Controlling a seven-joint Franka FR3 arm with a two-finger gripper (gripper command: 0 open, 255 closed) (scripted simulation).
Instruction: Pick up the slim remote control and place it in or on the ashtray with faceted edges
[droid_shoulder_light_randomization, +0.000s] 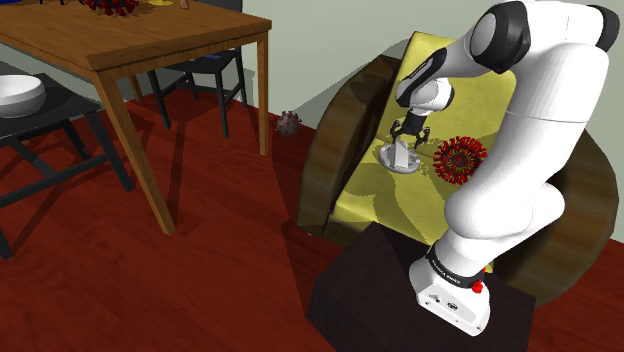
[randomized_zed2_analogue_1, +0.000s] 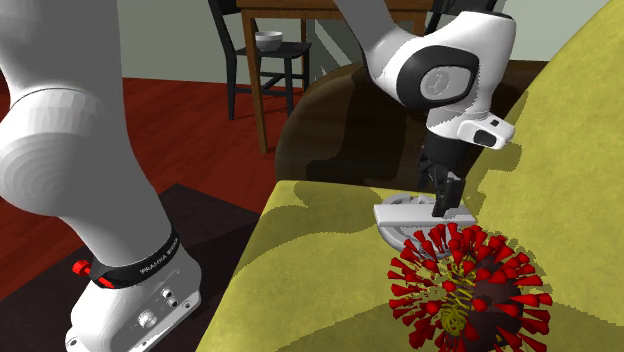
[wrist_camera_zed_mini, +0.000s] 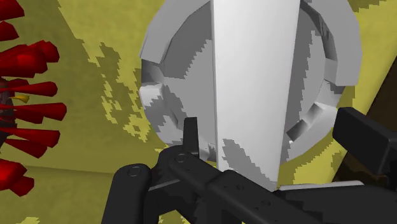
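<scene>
The arm (droid_shoulder_light_randomization: 520, 130) is built of smooth, rounded white shells with dark grey joints (randomized_zed2_analogue_1: 440, 82) between them, and it ends in an all-black gripper (randomized_zed2_analogue_1: 441, 205) of blocky, angular parts. Round its foot runs a black band (randomized_zed2_analogue_1: 150, 268) with small white lettering, beside a red button (droid_shoulder_light_randomization: 478, 288). The white base (randomized_zed2_analogue_1: 140, 315) below carries what look like small round sockets or screws.

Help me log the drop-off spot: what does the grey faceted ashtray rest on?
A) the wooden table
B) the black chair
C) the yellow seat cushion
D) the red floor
C: the ashtray sits on the yellow seat cushion, right beside the red spiky ball.
</scene>
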